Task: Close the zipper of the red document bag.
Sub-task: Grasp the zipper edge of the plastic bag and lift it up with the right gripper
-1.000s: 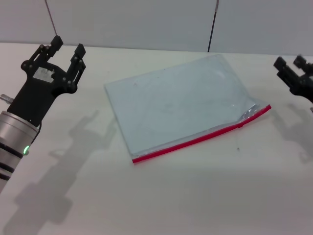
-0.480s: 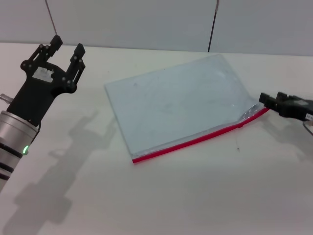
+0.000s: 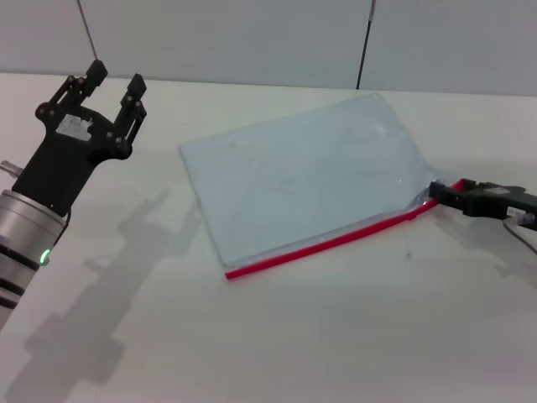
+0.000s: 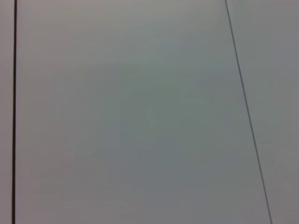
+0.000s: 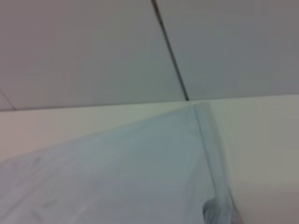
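Observation:
The red document bag (image 3: 302,172), a flat pale grey-blue pouch, lies at an angle in the middle of the white table (image 3: 352,336). Its zipper (image 3: 336,240) is the bright red strip along the near long edge, with a tiny slider (image 3: 412,215) close to the right end. My right gripper (image 3: 438,195) lies low over the table, its tip at the bag's right corner where the red strip ends. The right wrist view shows the bag's surface (image 5: 117,172) close up. My left gripper (image 3: 117,75) hangs open and empty above the table, far left of the bag.
A grey wall (image 3: 252,38) with dark vertical seams stands behind the table's far edge. The left wrist view shows only that wall (image 4: 140,112). The bag's corner by the right gripper is slightly crumpled.
My right gripper has dropped from the right edge of the view and moved left to the bag's right corner at the zipper's end. The left arm and bag stayed still.

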`<action>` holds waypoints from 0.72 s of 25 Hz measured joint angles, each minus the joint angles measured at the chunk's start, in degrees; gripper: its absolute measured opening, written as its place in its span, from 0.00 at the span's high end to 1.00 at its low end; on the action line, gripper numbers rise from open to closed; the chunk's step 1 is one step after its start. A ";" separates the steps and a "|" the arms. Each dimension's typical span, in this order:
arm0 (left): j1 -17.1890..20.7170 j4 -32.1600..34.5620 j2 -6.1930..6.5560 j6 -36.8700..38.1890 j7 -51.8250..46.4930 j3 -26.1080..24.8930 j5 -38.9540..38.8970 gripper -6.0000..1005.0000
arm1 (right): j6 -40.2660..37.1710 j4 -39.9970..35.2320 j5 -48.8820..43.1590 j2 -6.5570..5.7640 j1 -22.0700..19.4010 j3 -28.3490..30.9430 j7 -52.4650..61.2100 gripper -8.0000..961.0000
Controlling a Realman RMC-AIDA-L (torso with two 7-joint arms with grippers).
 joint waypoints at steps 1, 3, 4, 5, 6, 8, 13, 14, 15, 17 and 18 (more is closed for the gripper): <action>-0.04 0.00 0.00 0.04 0.00 0.01 0.00 0.48 | 0.02 0.03 -0.58 0.01 0.22 -0.16 0.46 0.31; -0.17 0.00 0.00 0.12 0.00 0.02 0.00 0.48 | 0.03 0.18 -1.62 0.11 0.80 -0.61 1.30 0.31; -0.22 0.00 0.00 0.14 0.00 0.02 0.00 0.48 | 0.04 0.41 -1.94 0.18 1.06 -0.82 1.55 0.32; -0.29 0.00 0.00 0.15 0.00 0.03 0.00 0.48 | 0.04 0.74 -2.03 0.20 1.32 -0.95 1.57 0.32; -0.36 0.00 0.00 0.16 0.00 0.03 0.00 0.48 | 0.06 1.23 -2.09 0.21 1.67 -1.09 1.57 0.32; -0.40 0.00 0.00 0.17 0.00 0.03 0.00 0.48 | 0.11 2.09 -2.24 0.21 2.36 -1.39 1.48 0.32; -0.41 -0.03 -0.05 0.17 0.00 0.03 0.00 0.48 | 0.15 2.48 -2.66 0.18 3.13 -2.99 1.85 0.32; -0.41 -0.04 -0.05 0.17 0.00 0.03 0.00 0.48 | 0.16 2.59 -2.66 0.17 3.16 -3.13 1.91 0.32; -0.42 -0.07 -0.06 0.17 0.00 0.03 0.00 0.48 | 0.17 2.72 -2.67 0.15 3.18 -3.22 2.00 0.32; -0.41 -0.07 -0.06 0.17 0.00 0.06 0.00 0.48 | 0.21 2.87 -2.70 0.11 3.23 -3.81 2.76 0.33; -0.41 -0.08 -0.07 0.19 0.00 0.08 0.00 0.48 | 0.26 2.84 -2.72 0.09 3.23 -4.29 3.43 0.33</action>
